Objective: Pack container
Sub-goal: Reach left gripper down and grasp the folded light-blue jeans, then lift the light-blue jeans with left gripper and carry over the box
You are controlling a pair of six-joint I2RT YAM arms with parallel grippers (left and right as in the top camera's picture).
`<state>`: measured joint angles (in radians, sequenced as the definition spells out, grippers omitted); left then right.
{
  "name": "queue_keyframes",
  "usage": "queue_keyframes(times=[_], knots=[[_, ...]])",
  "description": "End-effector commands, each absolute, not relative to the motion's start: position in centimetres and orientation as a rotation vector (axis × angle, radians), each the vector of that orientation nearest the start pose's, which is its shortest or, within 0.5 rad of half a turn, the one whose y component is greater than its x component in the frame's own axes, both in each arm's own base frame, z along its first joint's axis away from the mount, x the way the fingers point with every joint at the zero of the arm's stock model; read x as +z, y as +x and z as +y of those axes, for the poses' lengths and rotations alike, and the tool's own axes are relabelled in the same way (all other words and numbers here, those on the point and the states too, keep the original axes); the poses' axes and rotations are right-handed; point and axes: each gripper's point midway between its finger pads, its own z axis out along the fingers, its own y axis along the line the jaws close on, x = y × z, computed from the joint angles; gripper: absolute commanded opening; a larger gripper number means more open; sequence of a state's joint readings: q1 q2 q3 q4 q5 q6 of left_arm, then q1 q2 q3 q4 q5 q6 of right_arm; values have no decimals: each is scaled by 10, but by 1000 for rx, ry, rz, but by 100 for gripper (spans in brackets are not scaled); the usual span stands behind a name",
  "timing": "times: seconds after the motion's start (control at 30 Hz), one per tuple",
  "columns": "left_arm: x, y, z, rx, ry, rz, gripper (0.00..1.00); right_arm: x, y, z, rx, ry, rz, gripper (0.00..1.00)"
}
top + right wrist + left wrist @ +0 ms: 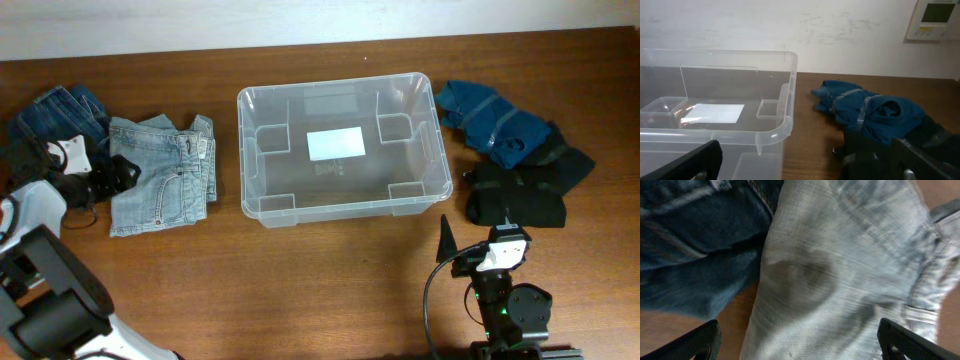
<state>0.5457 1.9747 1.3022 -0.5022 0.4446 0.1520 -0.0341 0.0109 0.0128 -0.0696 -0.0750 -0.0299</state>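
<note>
The clear plastic container (342, 208) stands in the middle of the table, with only a white label on its base; its near right corner also shows in the right wrist view (785, 122). Light-blue folded jeans (160, 172) lie left of it, dark-blue jeans (55, 112) further left. My left gripper (118, 172) is open, hovering low over the light jeans (840, 275) at their left edge, the dark jeans (690, 245) beside them. My right gripper (455, 250) is open and empty near the front edge, facing the container's corner.
A teal-blue garment (492, 120) and a black garment (520, 190) lie right of the container; both show in the right wrist view, the blue one (870, 112) behind the black one (880, 155). A wall with a white panel (935, 19) is behind.
</note>
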Motion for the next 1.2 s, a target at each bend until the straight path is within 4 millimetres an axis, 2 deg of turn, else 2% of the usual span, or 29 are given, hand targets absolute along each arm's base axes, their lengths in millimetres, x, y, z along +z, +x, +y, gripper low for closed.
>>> queue_keyframes(times=[0.0, 0.3, 0.5, 0.57, 0.6, 0.63, 0.73, 0.87, 0.93, 1.07, 1.17], knots=[[27, 421, 169, -368, -347, 2577, 99, 158, 246, 2, 7, -41, 1640, 98], [8, 423, 167, -389, -349, 2594, 99, 158, 246, 2, 7, -40, 1640, 98], [-5, 428, 133, -541, -289, 2602, 98, 158, 246, 2, 7, -41, 1640, 98], [-12, 427, 123, -558, -274, 2628, 92, 158, 246, 2, 7, -41, 1640, 98], [-16, 427, 118, -566, -267, 2641, 84, 158, 246, 2, 7, -40, 1640, 98], [-18, 426, 113, -576, -259, 2650, 74, 158, 246, 2, 7, -41, 1640, 98], [-20, 424, 99, -600, -236, 2678, 36, 158, 246, 2, 7, -40, 1640, 98], [-21, 424, 94, -608, -226, 2686, 3, 158, 246, 2, 7, -40, 1640, 98], [-21, 424, 94, -610, -231, 2687, 1, 158, 246, 2, 7, -41, 1640, 99], [-16, 428, 94, -647, -348, 2674, 1, 158, 246, 2, 7, -41, 1640, 98], [9, 442, 78, -814, -315, 2579, 1, 158, 246, 2, 7, -41, 1640, 98]])
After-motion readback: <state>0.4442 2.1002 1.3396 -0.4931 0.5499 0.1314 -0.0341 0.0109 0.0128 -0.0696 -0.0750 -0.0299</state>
